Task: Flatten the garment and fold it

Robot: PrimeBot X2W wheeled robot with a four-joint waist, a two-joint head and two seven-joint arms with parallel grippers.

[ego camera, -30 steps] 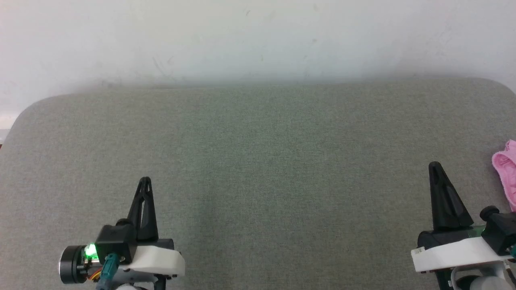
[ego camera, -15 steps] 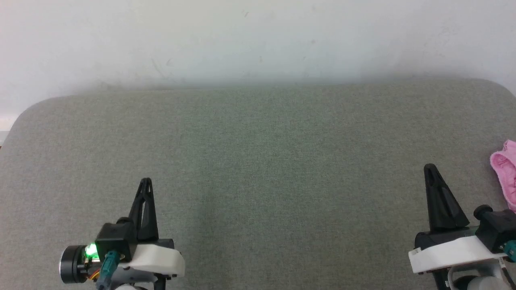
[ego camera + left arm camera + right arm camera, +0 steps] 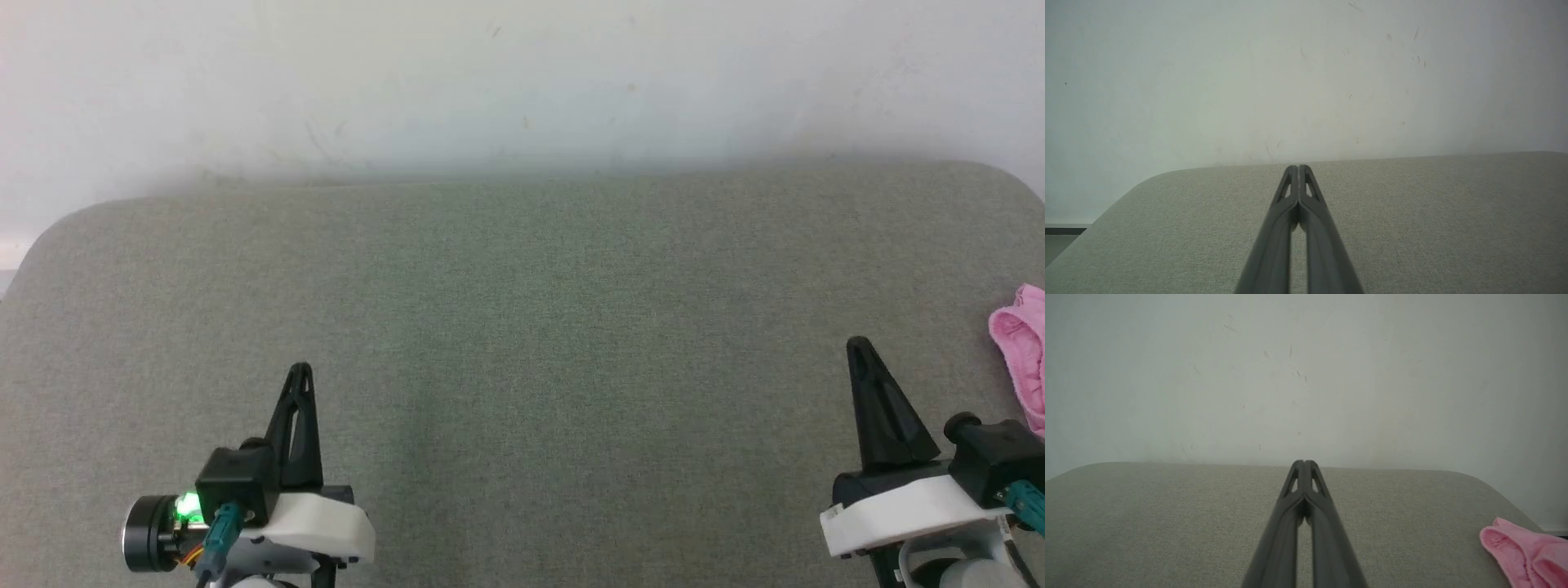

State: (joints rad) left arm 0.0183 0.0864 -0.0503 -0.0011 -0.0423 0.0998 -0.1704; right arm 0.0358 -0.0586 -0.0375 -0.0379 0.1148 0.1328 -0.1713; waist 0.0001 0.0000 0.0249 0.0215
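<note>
The garment (image 3: pixel 1022 351) is a crumpled pink cloth at the right edge of the grey padded surface, cut off by the head view's border. It also lies bunched at the lower right of the right wrist view, the garment (image 3: pixel 1527 553). My right gripper (image 3: pixel 857 346) is shut and empty, a short way left of the cloth and apart from it; its tips (image 3: pixel 1303 462) touch each other. My left gripper (image 3: pixel 300 371) is shut and empty at the lower left, far from the cloth, tips pressed together (image 3: pixel 1298 167).
The grey fabric surface (image 3: pixel 522 327) has rounded far corners and ends at a scuffed white wall (image 3: pixel 522 82). A strip of floor (image 3: pixel 1061 232) shows past the surface's left corner in the left wrist view.
The head view has shifted a little, with the far edge sitting lower at the left. The right gripper shows slightly further left and lower. Both grippers stay shut.
</note>
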